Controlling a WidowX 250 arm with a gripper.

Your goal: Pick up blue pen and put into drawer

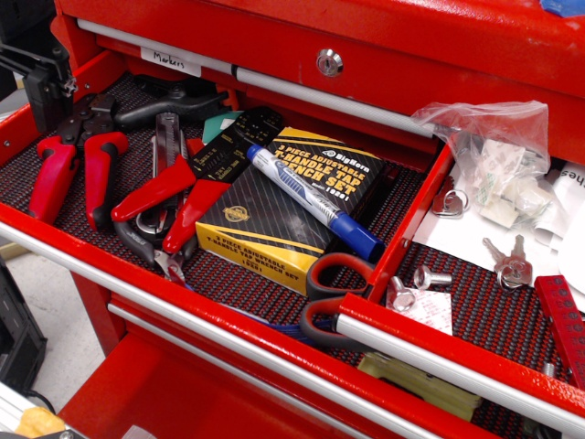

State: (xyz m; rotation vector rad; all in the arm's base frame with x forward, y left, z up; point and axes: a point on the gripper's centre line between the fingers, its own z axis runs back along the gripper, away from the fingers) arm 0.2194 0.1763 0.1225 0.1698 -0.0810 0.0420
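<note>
The blue pen (311,197) lies slantwise on top of a black-yellow box (265,229) in the left drawer, one blue end at the upper left and the other at the lower right. The target drawer (484,302) is open to the right, with a red-black mesh liner, a silver handle rail (457,352), keys (512,261), bolts (430,274), a clear bag (494,146) and white papers (562,215). A black mechanical part at the far left edge (41,82) may be my gripper; its jaws are not clear. It is well away from the pen.
The left drawer also holds red-handled pliers (64,169), more red-handled pliers (174,197) and red-black scissors (334,293) against the red divider wall (416,219). A closed drawer with a lock (329,62) sits above.
</note>
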